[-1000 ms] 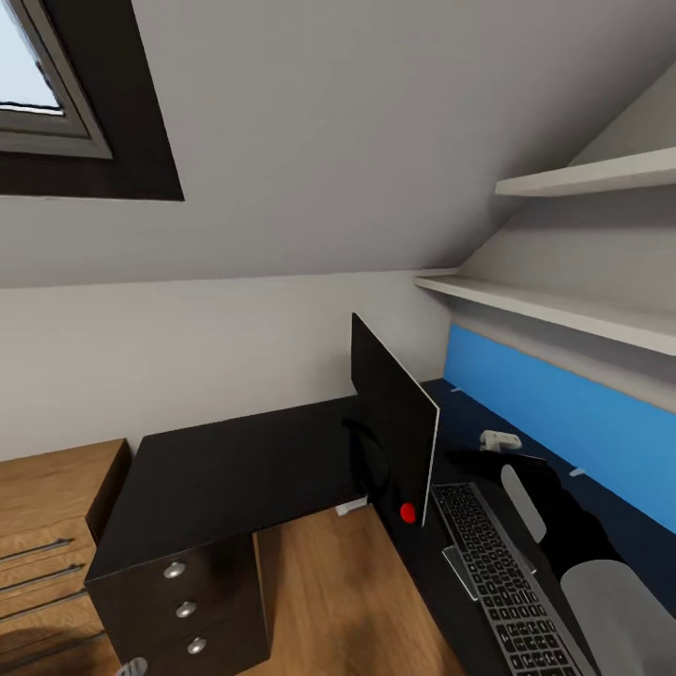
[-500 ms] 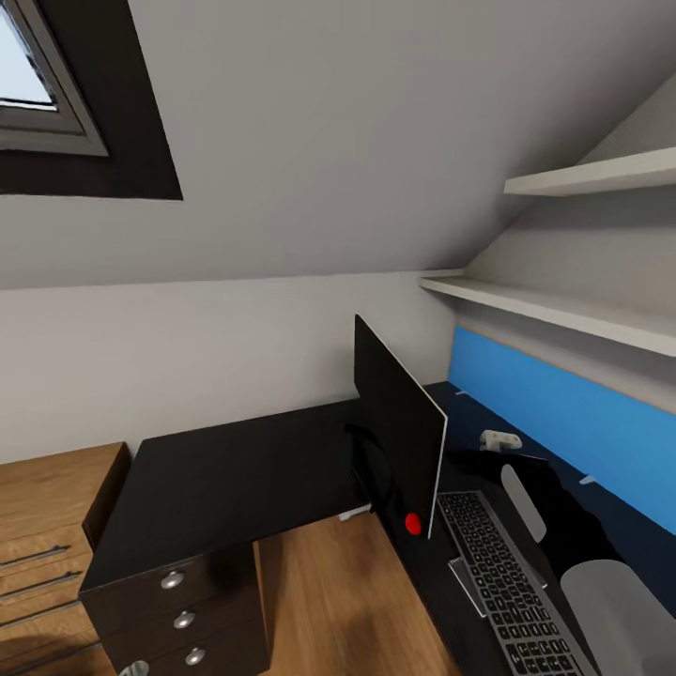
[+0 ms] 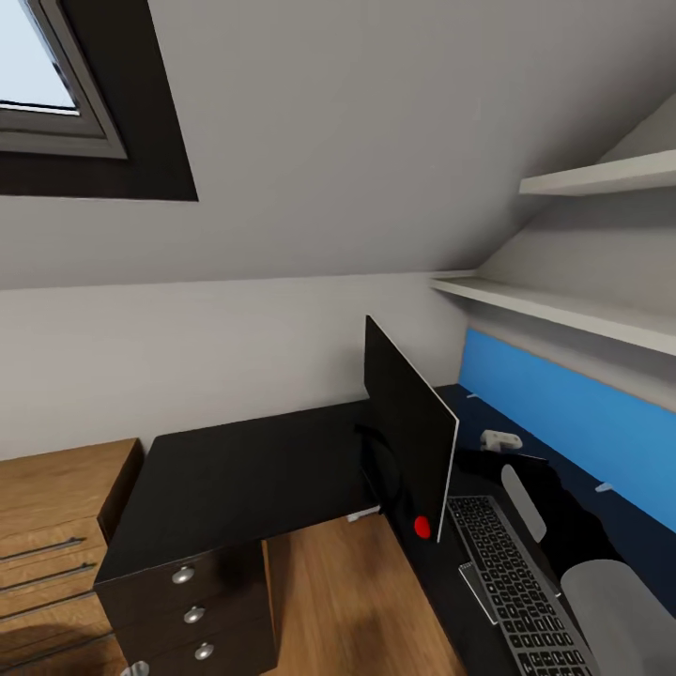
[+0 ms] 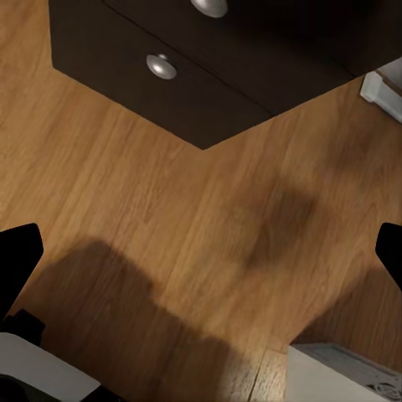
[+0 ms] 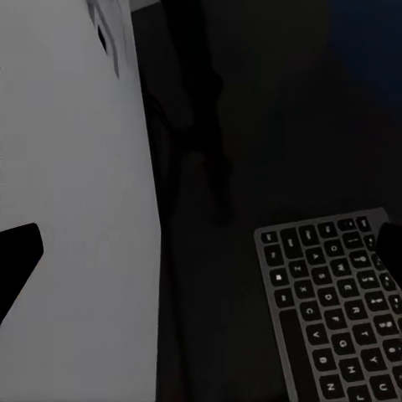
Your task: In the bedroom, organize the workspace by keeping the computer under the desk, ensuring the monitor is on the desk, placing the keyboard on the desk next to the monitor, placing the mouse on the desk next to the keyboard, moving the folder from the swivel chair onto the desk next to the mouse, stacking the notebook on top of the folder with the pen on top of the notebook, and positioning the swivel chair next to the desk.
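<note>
The black monitor stands on the dark desk, turned edge-on, with a red dot near its lower corner. Its pale side shows in the right wrist view. A grey keyboard lies beside it on the desk's right wing, also seen as the keyboard. My right arm reaches over the keyboard; the right gripper is open, hovering between monitor and keyboard, holding nothing. My left gripper is open over the wooden floor. A white vented box, perhaps the computer, sits on the floor.
A dark drawer unit with round knobs stands under the desk's left end. A small white object lies by the blue back panel. White shelves hang above. A wooden dresser stands at left, under a window.
The whole head view has shifted a little, so the camera moved; the monitor, keyboard and desk keep their places relative to one another.
</note>
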`<state>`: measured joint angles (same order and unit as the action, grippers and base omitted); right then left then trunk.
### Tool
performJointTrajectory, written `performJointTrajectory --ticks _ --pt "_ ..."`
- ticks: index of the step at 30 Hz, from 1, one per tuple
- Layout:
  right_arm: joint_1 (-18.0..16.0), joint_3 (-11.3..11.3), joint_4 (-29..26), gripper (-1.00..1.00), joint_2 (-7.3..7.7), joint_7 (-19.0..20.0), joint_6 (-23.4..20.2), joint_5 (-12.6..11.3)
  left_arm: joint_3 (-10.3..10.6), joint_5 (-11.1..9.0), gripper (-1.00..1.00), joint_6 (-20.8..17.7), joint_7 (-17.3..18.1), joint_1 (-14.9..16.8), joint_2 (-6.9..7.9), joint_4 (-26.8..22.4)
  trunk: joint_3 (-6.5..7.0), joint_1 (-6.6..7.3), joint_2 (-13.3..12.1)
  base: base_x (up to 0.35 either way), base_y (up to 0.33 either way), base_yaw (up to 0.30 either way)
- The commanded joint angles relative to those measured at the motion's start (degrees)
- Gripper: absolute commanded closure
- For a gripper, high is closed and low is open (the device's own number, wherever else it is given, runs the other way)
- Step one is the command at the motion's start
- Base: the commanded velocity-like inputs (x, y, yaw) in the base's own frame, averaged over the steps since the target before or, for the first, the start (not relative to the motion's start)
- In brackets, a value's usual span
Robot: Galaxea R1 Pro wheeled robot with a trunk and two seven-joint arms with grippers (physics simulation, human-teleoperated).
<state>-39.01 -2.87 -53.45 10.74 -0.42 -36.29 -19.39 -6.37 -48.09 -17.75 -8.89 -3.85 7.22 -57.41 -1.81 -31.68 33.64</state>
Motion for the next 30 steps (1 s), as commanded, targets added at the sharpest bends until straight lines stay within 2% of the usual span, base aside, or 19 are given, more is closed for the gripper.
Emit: performJointTrajectory --ticks 1,7,25,30 --pt "-0.04 -0.15 -0.07 -1.00 0.05 -0.02 -0.22 -0.15 0.00 -0.60 -1.00 -0.26 -0.41 -0.01 -0.02 -0.16 -0.10 -0.03 0.10 0.000 0.000 0.010" --pt "-0.01 -0.20 -0.08 -1.00 -0.01 0.00 -0.26 -0.12 0.04 -0.60 -1.00 -0.26 -0.53 0.00 -0.09 -0.16 -0.10 -0.03 0.10 0.000 0.000 0.155" --pt "-0.01 -0.19 -0.08 -1.00 -0.02 0.10 -0.21 -0.12 0.04 -0.60 -1.00 -0.26 -0.61 0.00 -0.18 -0.16 -0.10 -0.03 0.10 0.000 0.000 0.241" --pt "-0.01 -0.02 0.15 -1.00 -0.02 -0.12 0.30 -0.07 0.12 -0.53 -1.00 -0.15 -0.70 -0.01 -0.18 -0.16 -0.10 -0.03 0.10 0.000 0.000 0.088"
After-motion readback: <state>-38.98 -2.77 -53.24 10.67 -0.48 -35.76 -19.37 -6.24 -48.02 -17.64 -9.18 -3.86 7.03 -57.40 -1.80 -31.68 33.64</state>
